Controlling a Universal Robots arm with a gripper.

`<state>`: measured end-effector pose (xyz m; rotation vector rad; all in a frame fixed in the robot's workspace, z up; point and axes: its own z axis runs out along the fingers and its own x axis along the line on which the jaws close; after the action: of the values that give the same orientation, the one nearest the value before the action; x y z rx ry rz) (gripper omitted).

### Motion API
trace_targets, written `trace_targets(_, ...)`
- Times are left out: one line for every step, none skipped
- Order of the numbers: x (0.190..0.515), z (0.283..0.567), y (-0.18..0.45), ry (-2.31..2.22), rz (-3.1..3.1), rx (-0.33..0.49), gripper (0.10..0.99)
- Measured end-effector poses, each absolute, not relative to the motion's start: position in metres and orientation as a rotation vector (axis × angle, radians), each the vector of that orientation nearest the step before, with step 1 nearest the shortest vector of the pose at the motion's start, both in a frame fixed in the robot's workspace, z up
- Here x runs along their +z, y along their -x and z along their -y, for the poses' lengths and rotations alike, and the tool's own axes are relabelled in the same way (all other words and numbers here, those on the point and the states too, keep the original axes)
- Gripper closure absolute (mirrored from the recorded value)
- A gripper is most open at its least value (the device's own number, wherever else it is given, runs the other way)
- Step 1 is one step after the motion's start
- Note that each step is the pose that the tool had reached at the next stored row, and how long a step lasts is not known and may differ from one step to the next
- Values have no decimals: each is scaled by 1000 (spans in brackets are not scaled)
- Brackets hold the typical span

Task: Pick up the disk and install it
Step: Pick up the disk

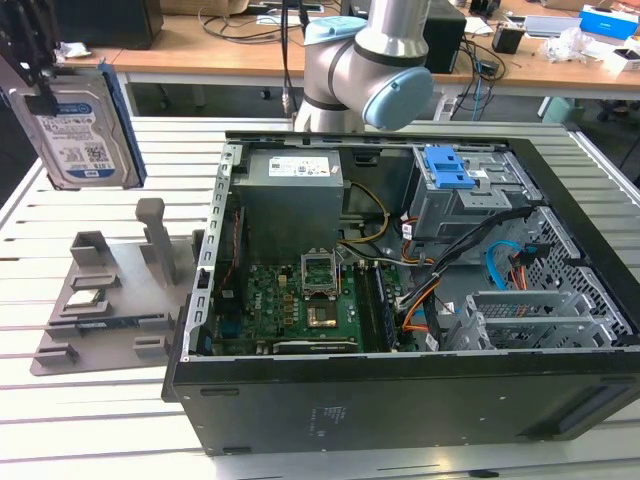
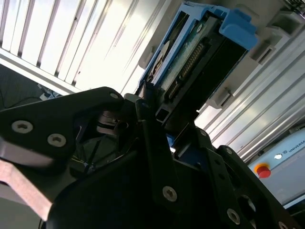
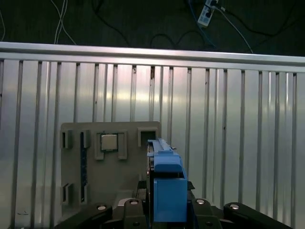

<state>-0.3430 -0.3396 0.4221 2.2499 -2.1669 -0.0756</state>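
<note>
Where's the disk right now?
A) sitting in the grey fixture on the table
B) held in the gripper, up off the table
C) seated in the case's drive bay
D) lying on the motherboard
B: the disk is clamped in the gripper and hangs in the air over the grey fixture, outside the open computer case.

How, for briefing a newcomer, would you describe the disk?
Find the open black computer case on the slatted metal table. At the exterior view's left, above the grey plastic fixture, the gripper holds a flat silver metal hard drive. Its white-and-blue label and blue edge frame distinguish it.
</note>
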Motion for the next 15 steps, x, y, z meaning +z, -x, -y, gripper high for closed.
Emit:
trace_targets(426, 339, 343, -2250, 2167, -76, 722)
trace_targets(428, 339, 343, -2250, 2167, -76, 722)
trace_targets(430, 339, 343, -2250, 2167, -76, 722)
trace_targets(433, 339, 343, -2250, 2167, -76, 722)
trace_targets(436, 339, 343, -2250, 2167, -76, 722)
trace_targets(441, 339, 343, -2250, 2167, -76, 722)
trace_targets(445, 339, 343, -2250, 2167, -76, 722)
trace_targets(448, 339, 343, -2250, 2167, -76, 722)
trace_targets(452, 339, 343, -2250, 2167, -76, 722)
trace_targets(454, 339, 343, -2250, 2167, -76, 722)
trace_targets(456, 339, 343, -2250, 2167, -76, 722)
trace_targets(459, 339, 343, -2250, 2167, -76, 722)
trace_targets(462, 339, 343, -2250, 2167, -76, 722)
trace_targets(466, 339, 343, -2250, 2167, -76, 722)
trace_targets(468, 338, 343, -2250, 2167, -76, 722)
